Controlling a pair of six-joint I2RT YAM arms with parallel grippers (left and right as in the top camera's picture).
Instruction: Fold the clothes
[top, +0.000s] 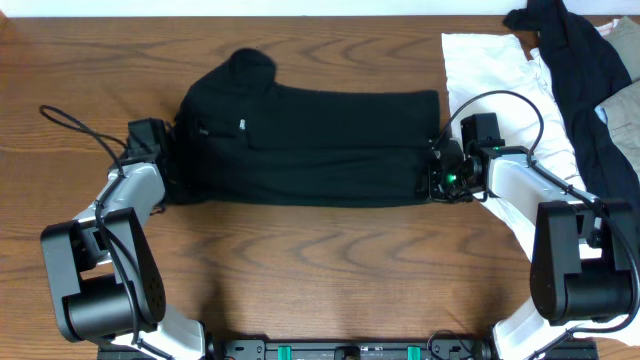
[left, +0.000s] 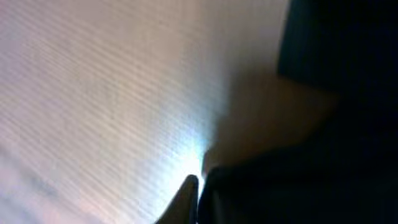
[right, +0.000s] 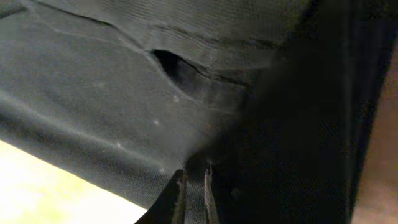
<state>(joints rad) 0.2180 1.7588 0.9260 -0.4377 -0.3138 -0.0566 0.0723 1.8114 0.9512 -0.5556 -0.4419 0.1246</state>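
The clothes, a black polo shirt (top: 320, 140) with a small white logo (top: 241, 124), lie folded into a long band across the table's middle, collar end to the left. At the band's left edge sits my left gripper (top: 172, 165). In the left wrist view its jaws (left: 200, 183) are pressed together against the black fabric (left: 298, 186), one finger hidden in it. My right gripper (top: 432, 172) is at the band's right end. Up close, its fingers (right: 194, 177) pinch a strip of the dark cloth (right: 124, 93).
A large white wrinkled cloth (top: 490, 70) lies just right of the shirt, partly under my right arm. Another black garment (top: 580, 60) is draped at the far right. My left arm's cable (top: 70, 125) loops above the wooden table (top: 320, 260) at the left.
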